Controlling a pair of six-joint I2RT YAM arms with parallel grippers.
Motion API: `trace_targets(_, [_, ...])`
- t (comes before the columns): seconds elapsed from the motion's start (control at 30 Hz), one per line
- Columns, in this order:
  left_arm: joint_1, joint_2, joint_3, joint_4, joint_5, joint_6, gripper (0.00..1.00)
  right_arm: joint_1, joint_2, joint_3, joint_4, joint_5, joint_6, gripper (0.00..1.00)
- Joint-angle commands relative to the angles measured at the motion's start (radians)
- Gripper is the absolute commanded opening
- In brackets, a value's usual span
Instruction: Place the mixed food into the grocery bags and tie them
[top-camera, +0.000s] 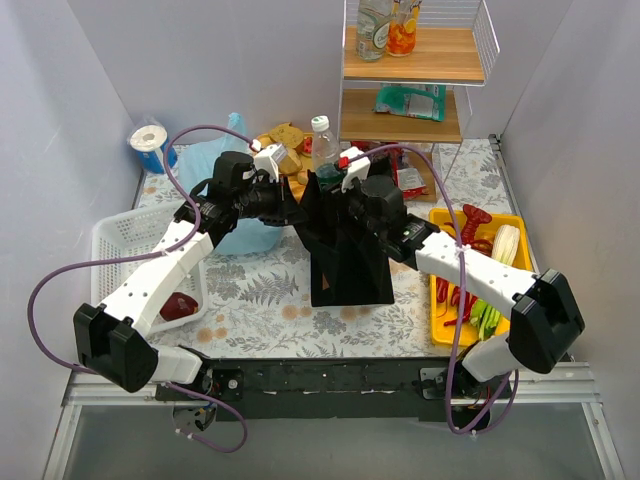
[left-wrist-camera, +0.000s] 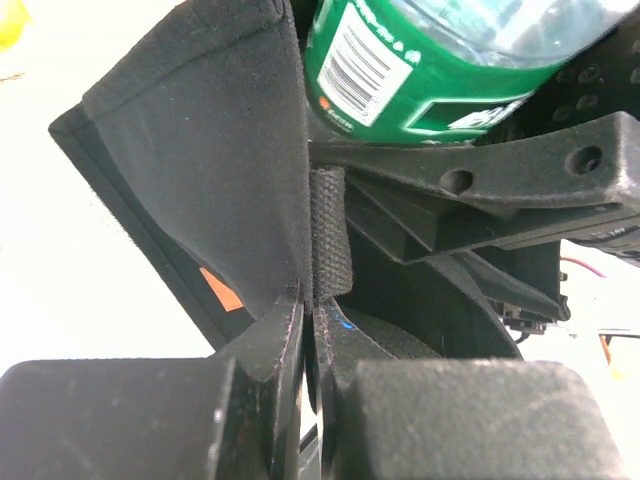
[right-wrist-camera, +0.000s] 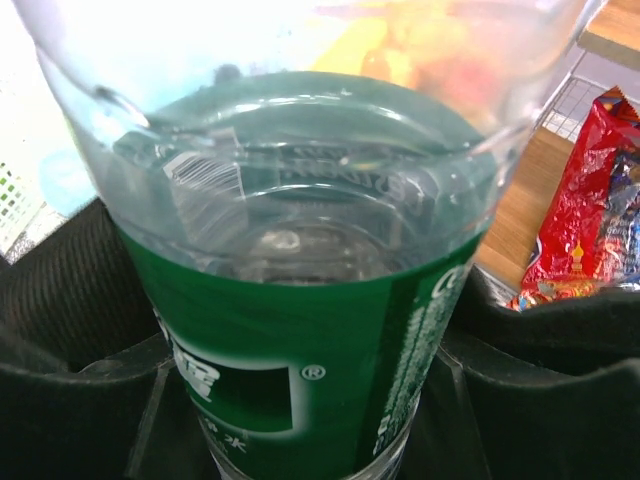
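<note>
One bottle (top-camera: 323, 143) upright, cap up, in right gripper (top-camera: 334, 176).

I seem to be working in a robotics lab cell staged as a grocery corner: plain pale partition walls (top-camera: 60, 110) box in a table with a fern-print cloth (top-camera: 260, 290), a black mounting rail (top-camera: 330, 378) lines the near edge, and a wooden shelf rack (top-camera: 440, 62) at far right holds drink bottles (top-camera: 375, 30).

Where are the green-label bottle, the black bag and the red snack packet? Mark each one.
green-label bottle (right-wrist-camera: 300, 400), right wrist view, on its green label.
black bag (left-wrist-camera: 200, 150), left wrist view, on its raised fabric flap.
red snack packet (right-wrist-camera: 590, 190), right wrist view, mid-wrapper.
</note>
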Motion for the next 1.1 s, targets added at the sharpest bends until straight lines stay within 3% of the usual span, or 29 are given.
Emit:
trace_targets(0.0, [-0.001, -0.058, 0.029, -0.005, -0.043, 0.009, 0.00, 0.002, -0.091, -0.048, 0.000, 0.035, 0.001, 0.13])
trace_targets(0.27, [-0.001, -0.035, 0.069, 0.010, -0.062, 0.009, 0.00, 0.011, -0.231, -0.180, -0.107, 0.043, 0.000, 0.45])
trace_targets(0.3, [-0.001, -0.036, 0.066, 0.021, -0.054, 0.009, 0.00, 0.011, -0.234, -0.179, -0.116, 0.037, -0.003, 0.58])
trace_targets(0.4, [-0.001, -0.031, 0.062, 0.033, -0.026, 0.010, 0.00, 0.011, -0.231, -0.161, -0.130, 0.005, -0.008, 0.77])
trace_targets(0.5, [-0.001, -0.022, 0.059, 0.025, -0.014, 0.016, 0.00, 0.011, -0.217, -0.141, -0.141, -0.015, -0.017, 0.87])
trace_targets(0.7, [-0.001, -0.025, 0.051, 0.027, -0.011, 0.026, 0.00, 0.009, -0.221, -0.116, -0.150, -0.038, -0.019, 0.94])
trace_targets(1.07, [-0.001, -0.013, 0.051, 0.033, -0.058, 0.102, 0.00, 0.012, -0.367, 0.000, -0.213, -0.092, 0.006, 0.94])
